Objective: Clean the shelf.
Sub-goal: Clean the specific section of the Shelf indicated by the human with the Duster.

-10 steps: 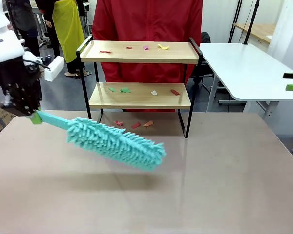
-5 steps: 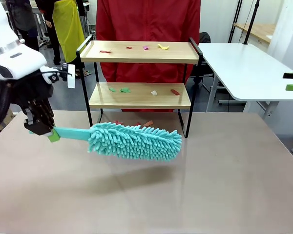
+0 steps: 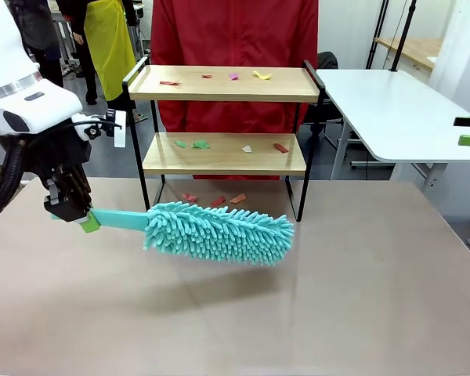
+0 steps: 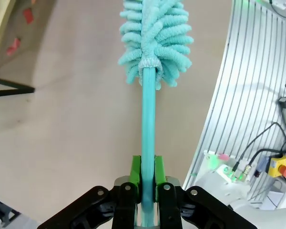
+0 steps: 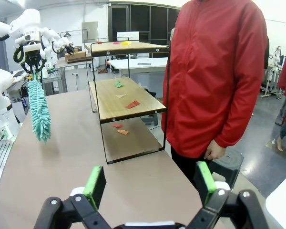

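Item one, my left gripper (image 3: pixel 83 220) — clamped tight on the handle of a teal duster (image 3: pixel 219 233), whose fluffy head hangs just over the table (image 3: pixel 360 298). Item two, the shelf (image 3: pixel 223 160) — two pale wooden boards in a thin black frame, at the table's far middle. Coloured scraps (image 3: pixel 201 144) litter both tiers and the tabletop beneath. Item three, my right gripper (image 5: pixel 150 183), jaws wide apart, empty.

Duster (image 3: pixel 219 233) hangs before shelf (image 3: pixel 219 161) lower tier; table (image 3: pixel 376 266) right side open.
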`<state>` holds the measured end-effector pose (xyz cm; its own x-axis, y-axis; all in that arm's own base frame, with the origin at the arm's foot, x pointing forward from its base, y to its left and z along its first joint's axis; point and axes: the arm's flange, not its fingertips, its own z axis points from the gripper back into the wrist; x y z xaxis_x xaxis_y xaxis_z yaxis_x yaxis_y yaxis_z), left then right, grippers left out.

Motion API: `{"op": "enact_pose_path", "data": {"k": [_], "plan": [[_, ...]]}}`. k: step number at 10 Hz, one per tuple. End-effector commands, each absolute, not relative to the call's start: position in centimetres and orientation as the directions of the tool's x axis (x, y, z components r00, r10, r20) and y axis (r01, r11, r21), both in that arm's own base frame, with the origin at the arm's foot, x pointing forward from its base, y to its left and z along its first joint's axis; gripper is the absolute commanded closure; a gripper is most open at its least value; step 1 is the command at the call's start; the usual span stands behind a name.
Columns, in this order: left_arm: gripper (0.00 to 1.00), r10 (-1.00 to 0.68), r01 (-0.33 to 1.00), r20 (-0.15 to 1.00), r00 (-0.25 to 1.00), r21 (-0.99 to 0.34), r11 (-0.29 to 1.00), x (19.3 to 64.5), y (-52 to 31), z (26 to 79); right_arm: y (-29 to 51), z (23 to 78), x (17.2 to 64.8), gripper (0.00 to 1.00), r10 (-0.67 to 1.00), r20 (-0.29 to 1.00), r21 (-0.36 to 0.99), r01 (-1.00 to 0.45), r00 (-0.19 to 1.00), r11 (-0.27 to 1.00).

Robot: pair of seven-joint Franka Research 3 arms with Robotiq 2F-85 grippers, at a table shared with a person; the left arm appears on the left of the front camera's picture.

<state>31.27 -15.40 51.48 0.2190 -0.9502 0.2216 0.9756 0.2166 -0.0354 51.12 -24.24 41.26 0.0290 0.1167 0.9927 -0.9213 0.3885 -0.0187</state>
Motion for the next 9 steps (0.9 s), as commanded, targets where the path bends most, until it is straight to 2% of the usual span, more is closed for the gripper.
{"op": "enact_pose_path", "data": {"k": [1, 2, 5, 9], "plan": [[0.87, -0.937, 0.944, 0.118, 0.329, -0.03, 0.328, 32.6, -18.3, 52.2, -24.1, 41.5, 51.0, 0.0, 0.116, 0.993, -0.022, -0.922, 0.025, 0.387], [0.87, -0.915, 0.92, 0.117, 0.386, 0.02, 0.391, 32.3, -20.1, 52.2, -24.1, 41.5, 51.0, 0.0, 0.116, 0.993, -0.022, -0.922, 0.025, 0.387], [0.87, -0.812, 0.817, 0.121, 0.571, 0.015, 0.577, 29.4, -23.7, 49.9, -24.1, 41.5, 51.0, 0.0, 0.116, 0.993, -0.022, -0.922, 0.025, 0.387], [0.87, -0.68, 0.707, 0.244, 0.691, -0.03, 0.707, 28.0, -26.7, 48.0, -24.1, 41.5, 51.0, 0.0, 0.116, 0.993, -0.022, -0.922, 0.025, 0.387]]}}
